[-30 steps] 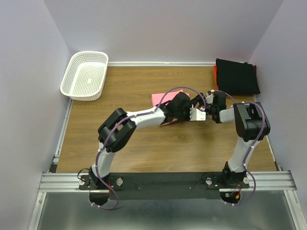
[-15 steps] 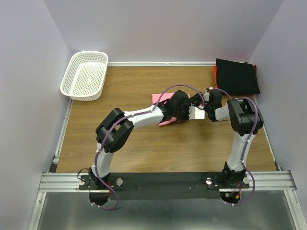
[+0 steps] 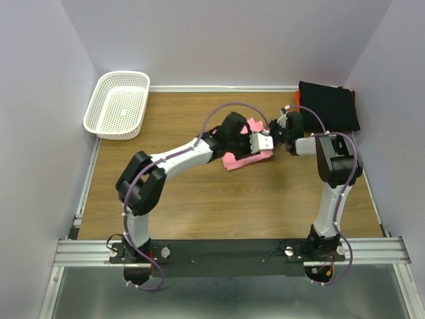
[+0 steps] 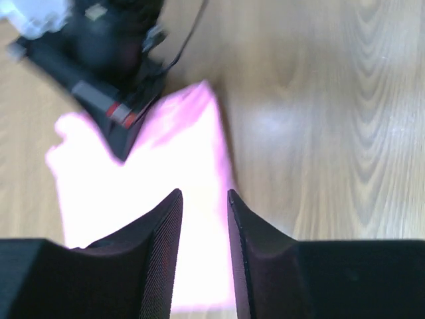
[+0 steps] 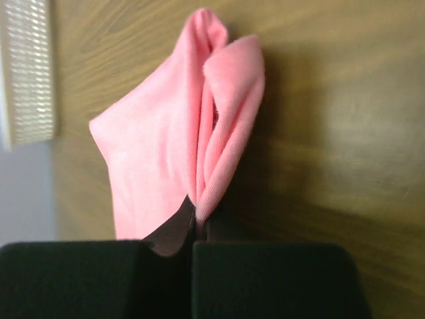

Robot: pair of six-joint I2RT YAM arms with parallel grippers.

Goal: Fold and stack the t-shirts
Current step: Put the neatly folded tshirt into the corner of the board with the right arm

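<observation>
The bright pink t-shirt (image 3: 246, 159) lies bunched mid-table, a fold of it raised (image 5: 199, 133). My right gripper (image 5: 197, 216) is shut on that pinched fold; from above it (image 3: 275, 129) sits at the shirt's right end. My left gripper (image 4: 204, 193) hovers over the pink cloth (image 4: 166, 173) with its fingers a little apart and nothing between them. From above, it (image 3: 265, 139) almost meets the right gripper. The black t-shirt (image 3: 327, 106) lies folded at the back right. An orange-red t-shirt edge (image 3: 297, 100) shows under it.
A white lattice basket (image 3: 117, 103) stands at the back left, and its wall (image 5: 26, 66) shows in the right wrist view. Purple walls close in the wooden table (image 3: 199, 206) on three sides. A metal rail (image 3: 226, 251) holds the arm bases at the near edge.
My left gripper has opened and let go of the pink shirt. My right gripper has shut on a fold of it. Both grippers and the shirt have shifted toward the back.
</observation>
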